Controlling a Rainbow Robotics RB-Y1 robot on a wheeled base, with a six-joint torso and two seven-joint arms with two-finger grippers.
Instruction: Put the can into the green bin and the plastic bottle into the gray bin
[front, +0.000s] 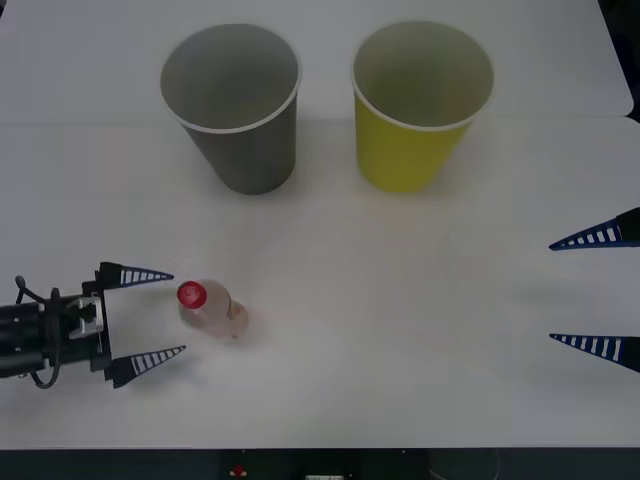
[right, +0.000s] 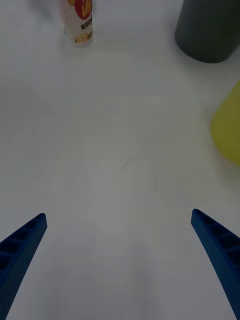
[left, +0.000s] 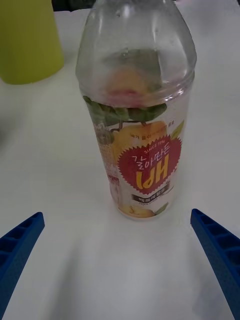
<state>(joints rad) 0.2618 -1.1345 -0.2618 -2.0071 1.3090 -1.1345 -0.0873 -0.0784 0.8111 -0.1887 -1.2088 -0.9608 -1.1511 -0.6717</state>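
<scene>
Left gripper (front: 165, 315) fingers spread, just left of upright plastic bottle (front: 210, 309) — no contact; right gripper (front: 598, 291) released, far right.

plastic bottle (left: 136, 115) cap cut off in left wrist view; right gripper (front: 598, 291) body beyond front-view edge

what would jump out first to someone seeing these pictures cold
Probably the two big cups standing side by side at the far side of the white table: the gray bin on the left and a yellow cup on the right. Next, the small plastic bottle with its red cap, upright near the table's front left, with the left gripper open just beside it. The right gripper waits open at the right edge.
</scene>
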